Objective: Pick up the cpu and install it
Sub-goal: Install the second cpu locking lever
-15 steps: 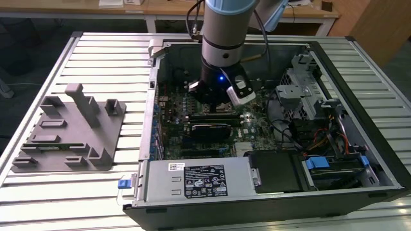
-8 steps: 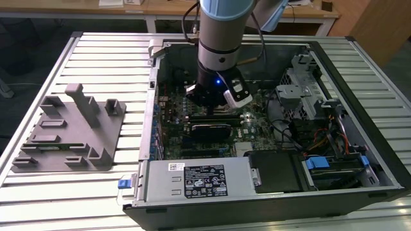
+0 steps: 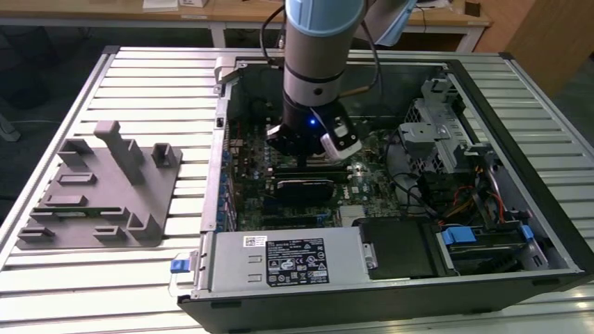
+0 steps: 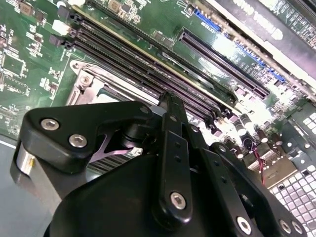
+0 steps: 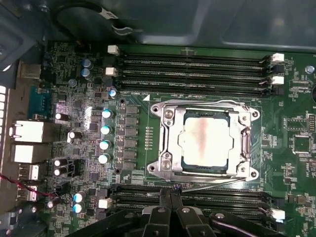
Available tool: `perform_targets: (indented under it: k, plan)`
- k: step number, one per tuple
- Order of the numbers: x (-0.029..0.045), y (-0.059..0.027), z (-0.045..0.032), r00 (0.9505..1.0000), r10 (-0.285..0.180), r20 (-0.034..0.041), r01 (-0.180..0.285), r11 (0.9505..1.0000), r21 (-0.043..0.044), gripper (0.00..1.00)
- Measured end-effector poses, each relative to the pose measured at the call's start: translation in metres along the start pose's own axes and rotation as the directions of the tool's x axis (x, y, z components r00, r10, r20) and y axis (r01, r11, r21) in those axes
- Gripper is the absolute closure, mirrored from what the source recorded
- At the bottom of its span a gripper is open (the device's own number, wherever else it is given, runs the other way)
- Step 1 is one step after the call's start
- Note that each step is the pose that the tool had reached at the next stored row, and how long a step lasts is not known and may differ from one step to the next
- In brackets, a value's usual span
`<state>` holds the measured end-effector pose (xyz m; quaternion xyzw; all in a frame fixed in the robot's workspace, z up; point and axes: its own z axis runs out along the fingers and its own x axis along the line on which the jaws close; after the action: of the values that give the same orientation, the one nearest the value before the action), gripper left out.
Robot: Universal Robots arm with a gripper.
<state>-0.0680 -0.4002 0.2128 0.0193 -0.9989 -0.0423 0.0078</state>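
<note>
While the arm (image 3: 316,56) reaches down from above into the open computer case (image 3: 390,209), its claw (image 3: 302,147) hangs low over the green motherboard (image 3: 255,188), near the middle of the case in the exterior view. In the first wrist view the cpu (image 5: 205,140) lies flat inside the silver metal socket frame (image 5: 165,143), its pale metal top facing up with a faint reddish smear across it, and the frame surrounds it on all sides. Dark memory slots (image 5: 192,69) run in rows on one side of the socket, and a second bank of slots (image 5: 217,200) runs on the opposite side, just beside the claw's black linkage (image 5: 170,219). The fingertips sit close together at that edge of the socket, narrow and holding nothing that can be seen; they are apart from the cpu, not touching it. In the second wrist view the black links and bolts of the claw (image 4: 170,163) cover much of the socket, with a corner of the metal frame (image 4: 84,86) and long black slots (image 4: 143,74) showing past them. A row of small blue-topped capacitors (image 5: 105,136) stands on the board beside the socket. In the exterior view the case rests on a slatted metal desk (image 3: 139,90), and a grey plastic fixture (image 3: 102,188) sits on the desk toward the exterior view's left, well apart from the case. A silver power supply box (image 3: 288,261) with a black label occupies the near end of the case.
</note>
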Motion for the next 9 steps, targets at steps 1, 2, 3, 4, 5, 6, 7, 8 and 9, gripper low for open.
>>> perform_targets:
  k: [1, 2, 3, 4, 5, 6, 7, 8, 9]
  plan:
    - [0.0007, -0.0001, 0.0003, 1.0, 0.0, 0.0001, 0.0, 1.0, -0.0019, 0.89]
    - [0.0017, -0.0001, 0.0007, 1.0, -0.001, 0.0001, 0.001, 1.0, -0.0039, 0.89]
    - [0.0028, -0.0002, 0.0011, 1.0, -0.001, 0.0001, 0.001, 1.0, -0.0063, 0.89]
    - [0.0038, -0.0002, 0.0015, 1.0, -0.001, 0.0002, 0.001, 1.0, -0.0093, 0.89]
    - [0.0044, -0.0003, 0.0019, 1.0, -0.002, 0.0003, 0.002, 0.9999, -0.0131, 0.89]
    - [0.0044, -0.0004, 0.0023, 1.0, -0.002, 0.0005, 0.002, 0.9998, -0.0179, 0.89]
    - [0.0045, -0.0004, 0.0026, 1.0, -0.003, 0.0007, 0.003, 0.9997, -0.024, 0.89]
    - [0.0046, -0.0004, 0.003, 1.0, -0.003, 0.001, 0.003, 0.9995, -0.0309, 0.89]
    - [0.0047, -0.0005, 0.0035, 1.0, -0.003, 0.0013, 0.003, 0.9993, -0.0381, 0.89]
